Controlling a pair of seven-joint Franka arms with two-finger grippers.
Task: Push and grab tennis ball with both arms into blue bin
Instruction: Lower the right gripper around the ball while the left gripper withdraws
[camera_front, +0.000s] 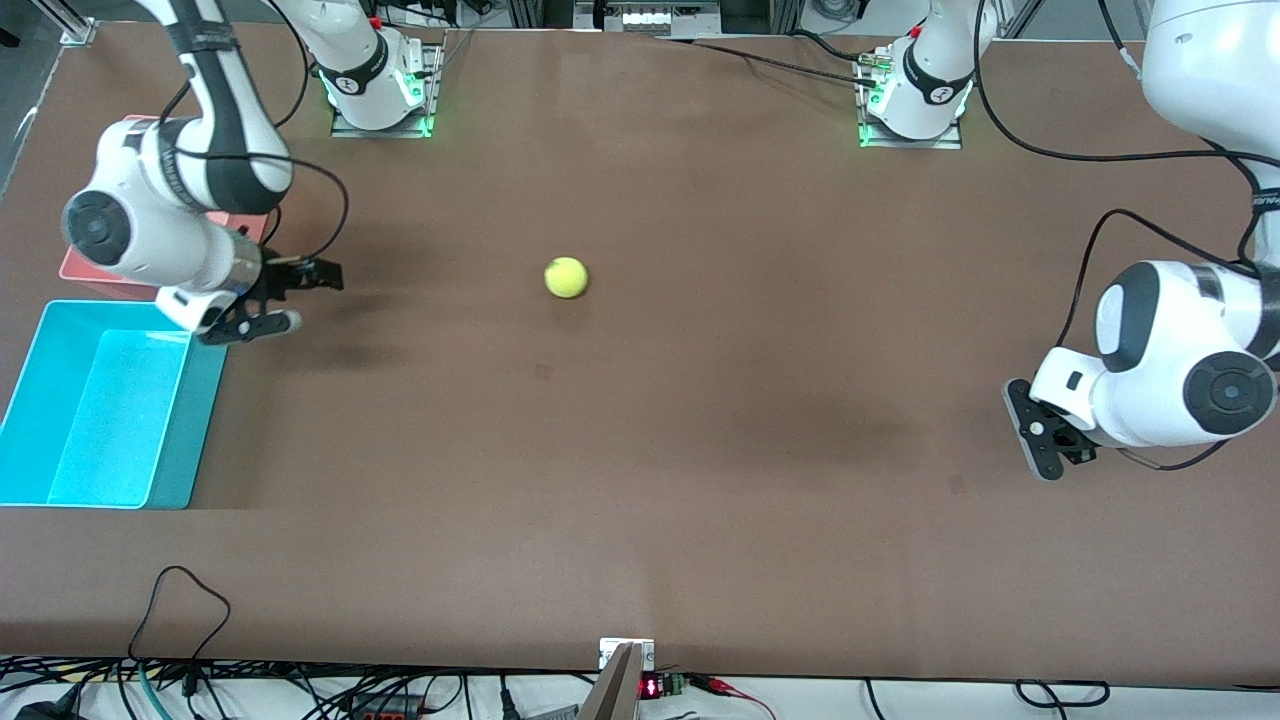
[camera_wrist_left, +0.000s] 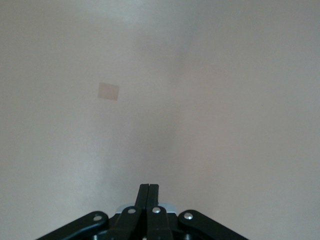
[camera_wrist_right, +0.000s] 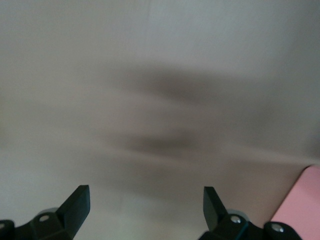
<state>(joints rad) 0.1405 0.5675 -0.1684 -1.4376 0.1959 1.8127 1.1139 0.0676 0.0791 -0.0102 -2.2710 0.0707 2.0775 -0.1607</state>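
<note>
Front view: tennis ball (camera_front: 566, 277) at desk (camera_front: 700, 420) centre; blue bin (camera_front: 100, 405) at its 8 o'clock, pink bin (camera_front: 95, 268) at 9; right gripper (camera_front: 290, 297) beside the blue bin.
Left wrist view: left gripper (camera_wrist_left: 149, 192), fingers together.
Right wrist view: right gripper (camera_wrist_right: 146, 205), fingers apart.

Non-task things on the brown surface (camera_front: 700, 450)

A pink tub (camera_front: 85, 265) sits under the right arm's hand, mostly hidden; a small pale patch (camera_wrist_left: 108, 91) marks the surface ahead of the left arm's hand; loose cables (camera_front: 180, 600) trail along the camera-side edge.
</note>
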